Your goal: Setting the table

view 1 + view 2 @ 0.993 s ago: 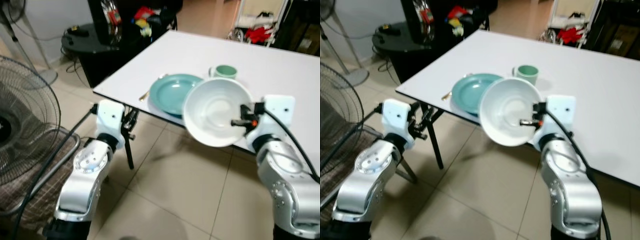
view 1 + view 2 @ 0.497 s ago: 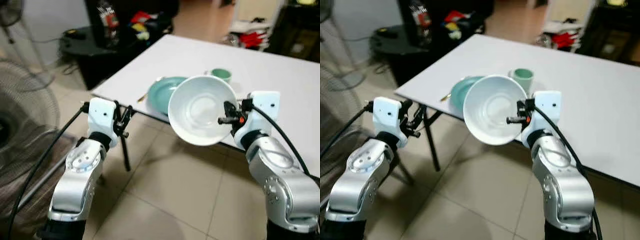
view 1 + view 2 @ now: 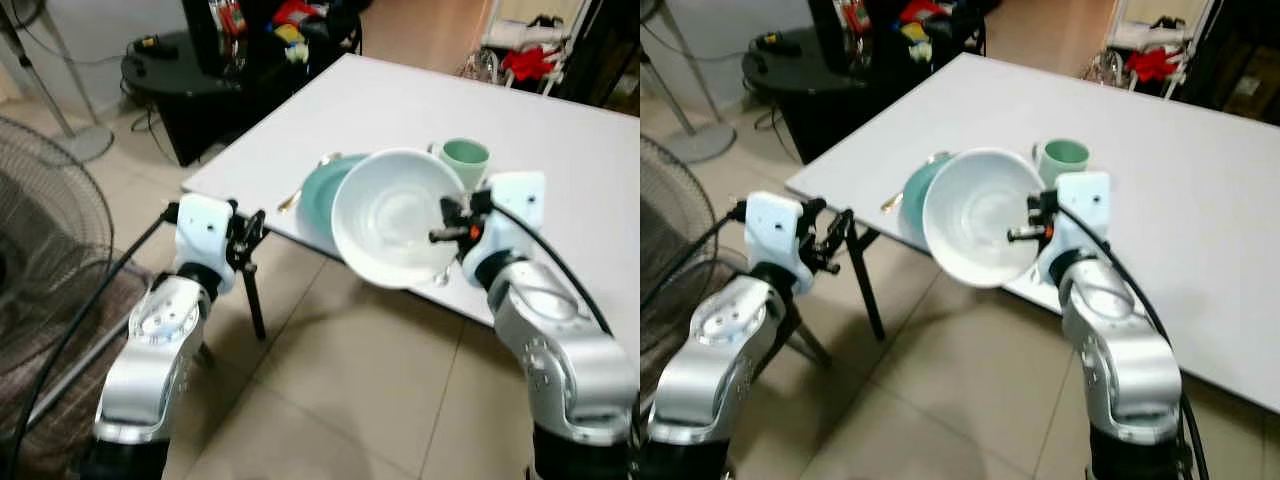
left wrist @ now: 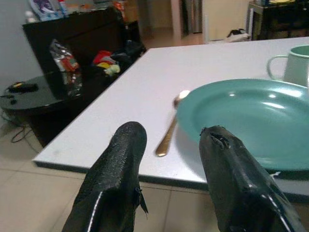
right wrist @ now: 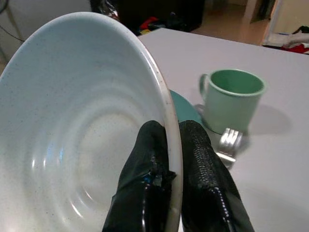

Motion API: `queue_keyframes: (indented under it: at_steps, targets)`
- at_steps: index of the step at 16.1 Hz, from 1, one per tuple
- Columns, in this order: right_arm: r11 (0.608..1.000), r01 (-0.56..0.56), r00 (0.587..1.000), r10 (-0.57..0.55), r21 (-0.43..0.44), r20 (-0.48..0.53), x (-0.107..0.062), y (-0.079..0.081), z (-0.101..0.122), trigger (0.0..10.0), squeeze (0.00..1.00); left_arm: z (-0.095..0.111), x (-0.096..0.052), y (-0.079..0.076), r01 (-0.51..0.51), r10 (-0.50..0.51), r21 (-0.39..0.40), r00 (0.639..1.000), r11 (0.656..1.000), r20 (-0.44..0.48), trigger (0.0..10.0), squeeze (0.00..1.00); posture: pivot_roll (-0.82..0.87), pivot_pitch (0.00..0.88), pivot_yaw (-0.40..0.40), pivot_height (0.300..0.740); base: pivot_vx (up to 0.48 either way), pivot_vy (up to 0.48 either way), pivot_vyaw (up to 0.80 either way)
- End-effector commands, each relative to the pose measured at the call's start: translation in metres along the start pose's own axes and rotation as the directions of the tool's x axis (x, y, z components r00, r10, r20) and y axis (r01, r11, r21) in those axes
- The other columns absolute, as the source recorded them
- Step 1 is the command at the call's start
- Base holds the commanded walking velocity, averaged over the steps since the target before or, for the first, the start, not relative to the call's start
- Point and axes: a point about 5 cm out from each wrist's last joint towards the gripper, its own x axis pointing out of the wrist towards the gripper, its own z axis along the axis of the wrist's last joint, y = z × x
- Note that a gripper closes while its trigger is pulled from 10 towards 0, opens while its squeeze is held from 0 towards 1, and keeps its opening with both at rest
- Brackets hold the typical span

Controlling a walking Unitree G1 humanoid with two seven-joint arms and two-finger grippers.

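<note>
My right gripper [image 3: 441,221] is shut on the rim of a large white bowl [image 3: 392,215], held tilted above the near edge of the white table [image 3: 560,130]; the wrist view shows both fingers [image 5: 195,159] pinching the rim. Behind the bowl lies a teal plate [image 4: 256,116], partly hidden by it. A gold spoon [image 4: 170,129] lies left of the plate, a green mug [image 3: 465,157] stands behind it, and a fork [image 5: 230,142] lies by the mug. My left gripper [image 3: 247,233] is open, held low in front of the table's corner.
A floor fan [image 3: 40,240] stands at my left. A dark round side table [image 3: 170,65] and black shelving with clutter [image 3: 270,25] sit beyond the table's far-left corner. Tiled floor [image 3: 340,400] lies below me.
The bowl and right gripper have moved slightly forward and to the left, over the plate's edge. The camera has shifted. The left arm has also moved.
</note>
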Motion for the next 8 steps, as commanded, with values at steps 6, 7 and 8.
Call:
queue_keyframes:
  at_steps: [6,7,8]
  targets:
    - [1.0,-0.015,0.999,0.015,-0.005,0.034,0.001,0.0007,0.006,10.0,0.0,0.0028,-0.0003,0.0022,0.003,-0.003,0.006,1.0,1.0,0.006,10.0,0.0,0.05,0.0,0.022,0.74,0.291,0.0,0.0]
    - [1.0,-0.016,0.999,0.016,-0.005,0.033,0.0013,0.0005,0.0059,10.0,0.0,0.0028,-0.0001,0.0023,0.002,-0.003,0.005,1.0,1.0,0.005,10.0,0.0,0.05,0.0,0.023,0.74,0.292,0.0,0.0]
    - [1.0,-0.017,0.999,0.017,-0.004,0.031,0.0015,0.0004,0.0057,10.0,0.0,0.0024,-0.0002,0.0025,0.002,-0.002,0.005,1.0,1.0,0.004,10.0,0.0,0.05,0.0,0.02,0.74,0.289,0.0,0.0]
